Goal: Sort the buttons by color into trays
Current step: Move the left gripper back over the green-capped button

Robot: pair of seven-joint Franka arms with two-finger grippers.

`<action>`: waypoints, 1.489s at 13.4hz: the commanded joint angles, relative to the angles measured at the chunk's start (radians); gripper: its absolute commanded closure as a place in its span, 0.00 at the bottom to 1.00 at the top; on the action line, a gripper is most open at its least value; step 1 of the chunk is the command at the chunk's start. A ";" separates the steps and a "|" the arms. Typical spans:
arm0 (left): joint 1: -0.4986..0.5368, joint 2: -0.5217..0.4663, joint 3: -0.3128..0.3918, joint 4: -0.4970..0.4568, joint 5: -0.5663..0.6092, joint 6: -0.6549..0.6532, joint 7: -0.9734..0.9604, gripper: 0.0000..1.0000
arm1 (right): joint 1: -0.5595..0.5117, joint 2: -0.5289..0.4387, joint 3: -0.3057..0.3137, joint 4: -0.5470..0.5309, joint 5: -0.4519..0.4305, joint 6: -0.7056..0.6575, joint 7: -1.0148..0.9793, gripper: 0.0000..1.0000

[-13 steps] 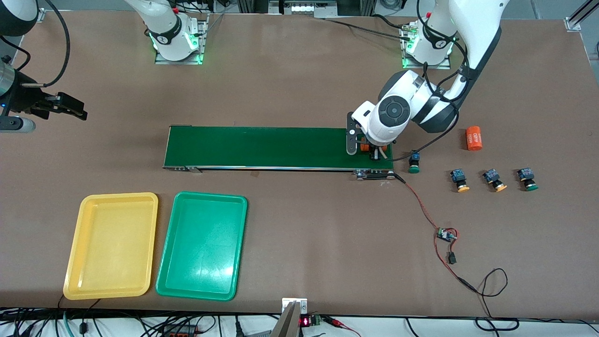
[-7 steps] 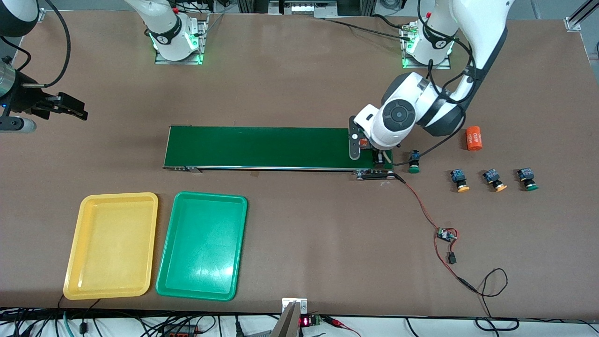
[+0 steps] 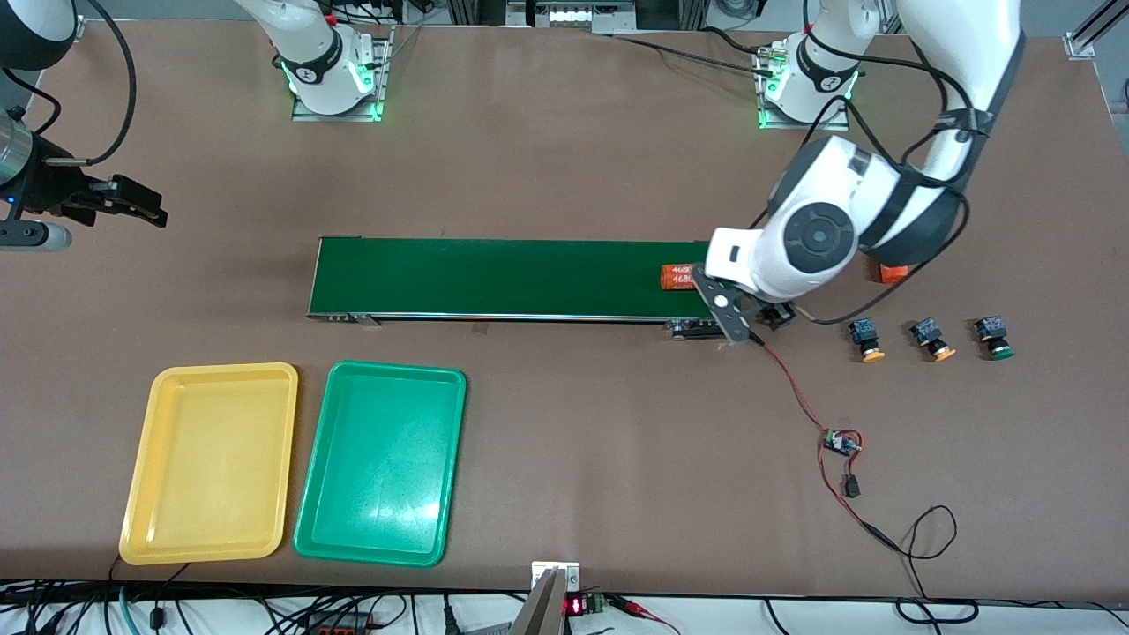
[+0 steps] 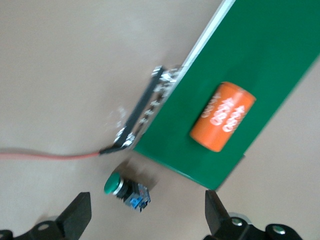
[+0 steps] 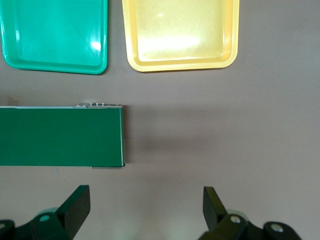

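Our left gripper [image 4: 145,217] hangs with its fingers spread wide and empty over the table just off the conveyor belt [image 3: 494,278] at the left arm's end. In the left wrist view a green-capped button [image 4: 125,189] lies on its side on the table between the two open fingertips [image 4: 77,212], not yet touched by either. Its long axis runs from the green cap to the dark blue body, slanting across the gap between the fingers, so we judge the jaws would have to close across that axis. An orange cylinder [image 3: 681,277] lies on the belt close by.

Three more buttons sit in a row toward the left arm's end: a yellow-capped one [image 3: 867,340], a second yellow one [image 3: 931,339] and a green one [image 3: 994,338]. The left arm is plainly the nearer to all of them.

Our right gripper [image 5: 145,215] waits, fingers open and empty, over bare table past the belt's other end. The yellow tray [image 3: 212,463] and green tray [image 3: 381,463] lie side by side near the front camera, both holding nothing.
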 commanded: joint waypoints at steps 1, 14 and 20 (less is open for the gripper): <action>0.035 -0.016 -0.007 0.035 0.006 -0.062 -0.210 0.00 | 0.031 -0.012 -0.001 -0.015 -0.012 0.013 0.009 0.00; 0.075 0.118 0.047 0.171 0.022 -0.209 -0.775 0.00 | 0.048 -0.015 -0.002 -0.029 -0.010 0.017 0.011 0.00; 0.113 0.107 0.045 -0.121 0.028 0.059 -0.823 0.01 | 0.048 -0.015 -0.002 -0.029 -0.010 0.012 0.012 0.00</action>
